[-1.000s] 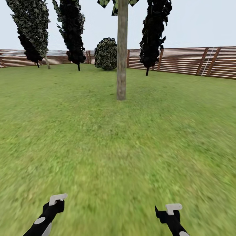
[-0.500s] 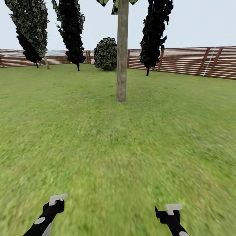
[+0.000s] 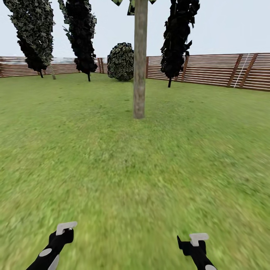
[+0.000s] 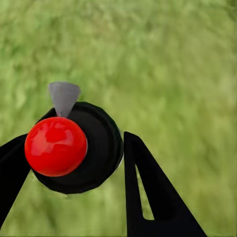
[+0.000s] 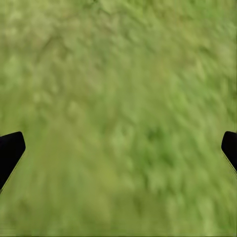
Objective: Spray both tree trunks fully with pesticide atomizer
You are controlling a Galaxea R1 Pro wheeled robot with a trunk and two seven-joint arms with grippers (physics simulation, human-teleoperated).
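Atomizer [image 4: 74, 148], red-capped and black, sits clamped between the left gripper [image 4: 74, 163] fingers, apparently. Right gripper [image 5: 118, 148] spread wide over grass [image 3: 135, 180]; tree trunk [image 3: 139, 67] stands ahead.

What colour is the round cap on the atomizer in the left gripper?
Glossy red cap over the atomizer's black body, clearest in the left wrist view.

Tree trunk [image 3: 139, 63], at 12 o'clock in the head view: base now sits slightly lower in frame and marginally larger than a second ago. Fence [image 3: 210, 71] and conifers [image 3: 80, 35] likewise shifted slightly. Whole picture shifted; camera movement, forward.
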